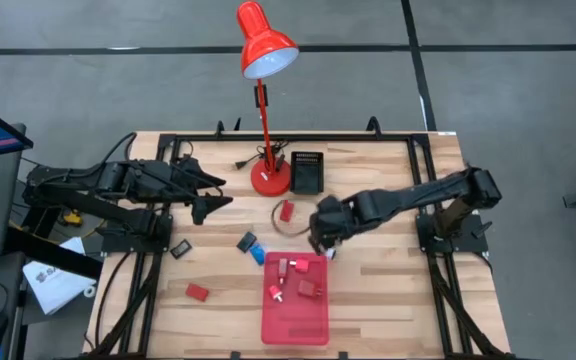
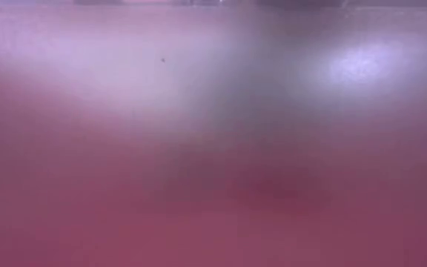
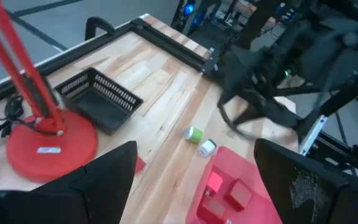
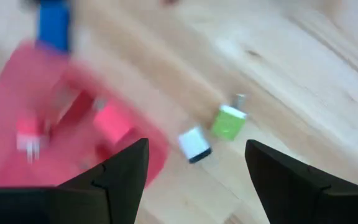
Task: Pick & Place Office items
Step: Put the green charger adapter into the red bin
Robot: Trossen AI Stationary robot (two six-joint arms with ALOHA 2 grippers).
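The right claw [image 4: 194, 171] hangs partly open and empty just above the red tray's [image 1: 308, 325] far corner, over a white piece [image 4: 194, 145] and a green piece [image 4: 229, 122] lying on the counter [image 1: 388, 300] beside that tray. Red blocks [image 1: 311, 288] sit inside the tray; a blue piece [image 1: 255, 252] lies just off its other far corner. The left claw [image 3: 194, 180], also open and empty, waits well away from the tray.

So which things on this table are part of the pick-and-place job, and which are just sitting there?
Job items:
- red blocks in the red tray: several
- red block on the table
- red block near the lamp
- blue piece
- small black piece
- green piece and white piece by the tray
- right gripper, open above them

Just lying about:
- red desk lamp
- black mesh basket
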